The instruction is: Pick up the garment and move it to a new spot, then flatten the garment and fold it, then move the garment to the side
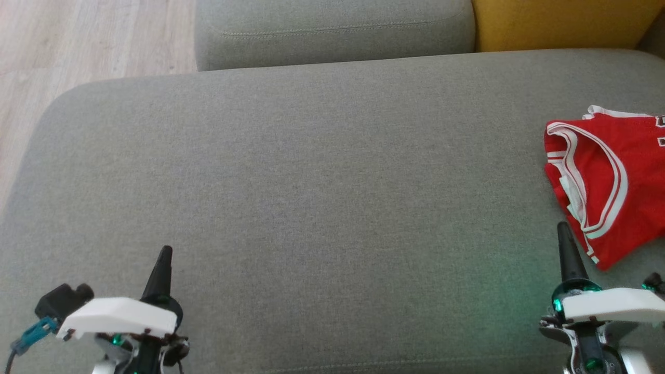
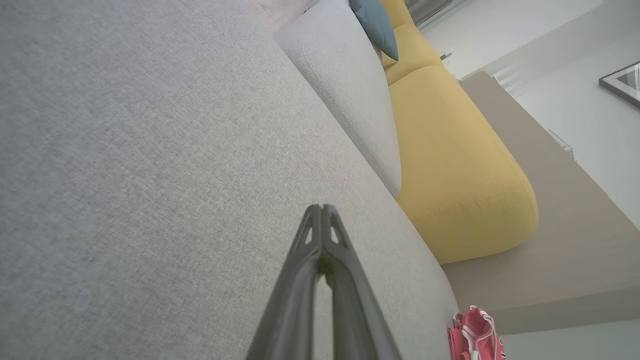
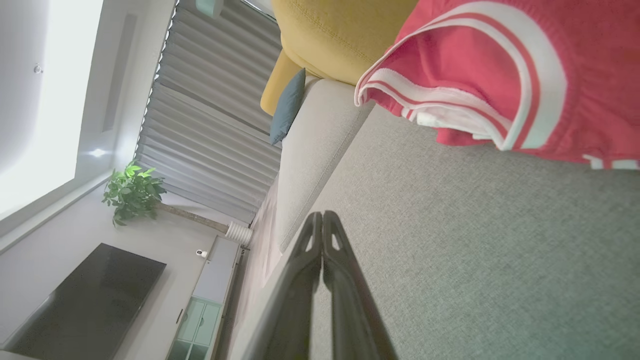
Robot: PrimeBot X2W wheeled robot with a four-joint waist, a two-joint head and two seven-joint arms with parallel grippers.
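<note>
The left gripper and the right gripper hang over the near edge of the sofa seat, fingers pressed together and empty. The red garment lies bundled at the seat's right edge, just beyond the right gripper and not touching it. It looks folded and set aside, so little seems left to do.

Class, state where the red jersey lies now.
In the head view the red jersey lies at the right edge of the grey sofa seat, just beyond the right gripper.
</note>
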